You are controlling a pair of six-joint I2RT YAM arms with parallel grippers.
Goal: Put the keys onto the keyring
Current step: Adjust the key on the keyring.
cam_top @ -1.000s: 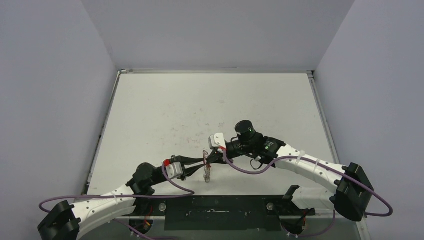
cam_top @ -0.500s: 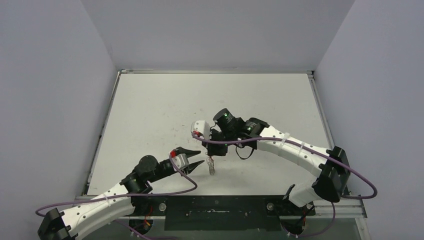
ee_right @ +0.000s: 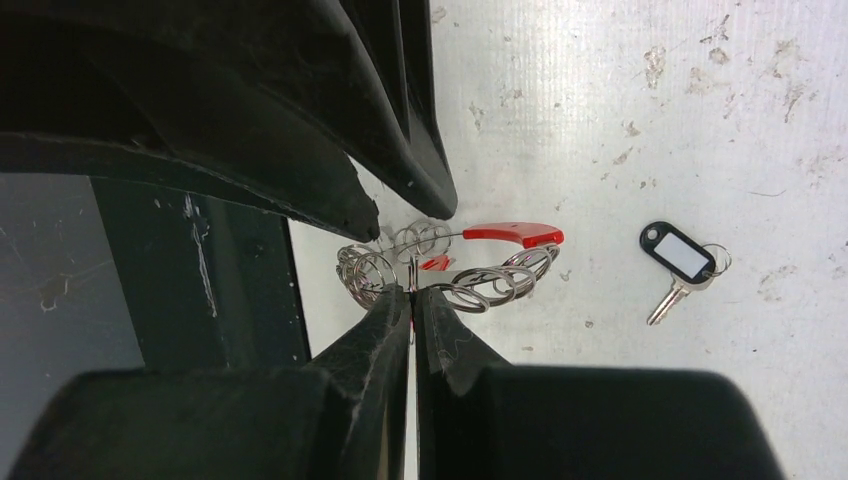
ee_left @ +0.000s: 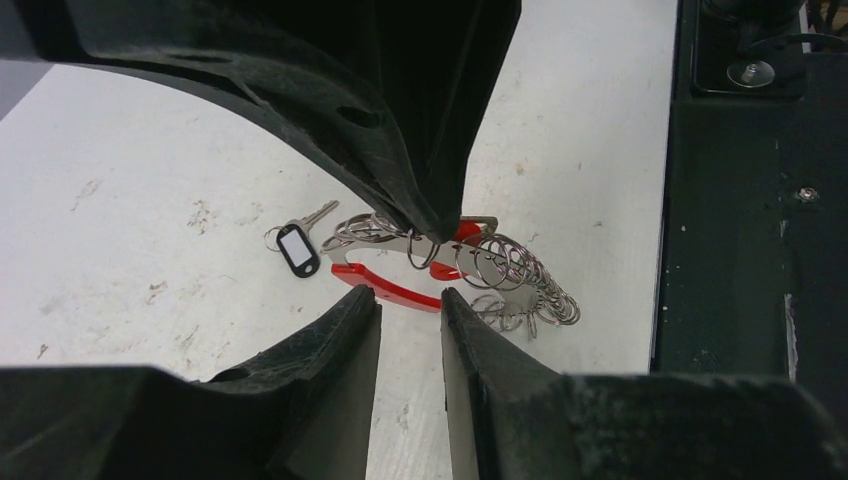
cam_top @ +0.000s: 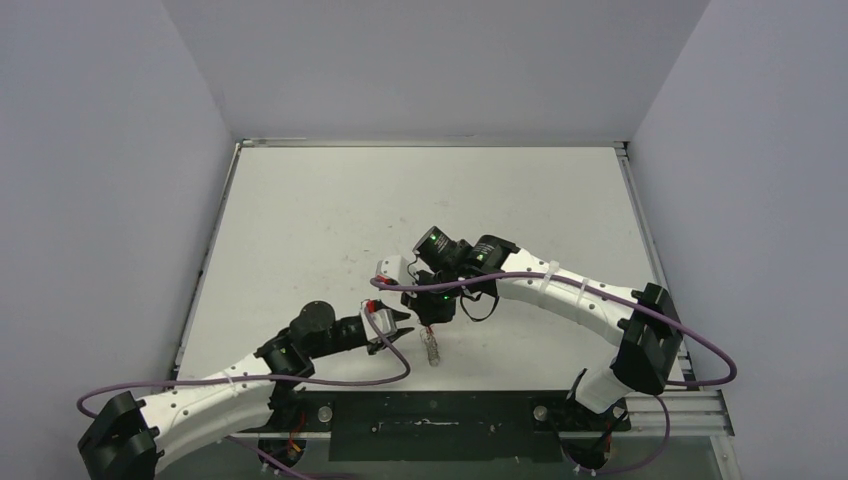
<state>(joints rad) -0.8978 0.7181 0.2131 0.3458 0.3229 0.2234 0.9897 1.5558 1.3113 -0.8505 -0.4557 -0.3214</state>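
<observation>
The keyring is a thin metal ring with a red sleeve and several small silver rings strung on it. My right gripper is shut on its wire and holds it low over the white table, near the front edge. In the top view the keyring hangs just below the right gripper. My left gripper is open, its tips just short of the red sleeve. The loose key, with a dark oblong tag head and short silver shaft, lies on the table beside the ring. It also shows in the right wrist view.
The black base plate runs along the near edge, close to the ring. Purple cables loop off both arms. Grey walls close in the table on the left, back and right. The table top is scuffed white.
The left gripper let go of the keyring, opened and drew back, then came up to it again. The right arm lowered the keyring a little.
</observation>
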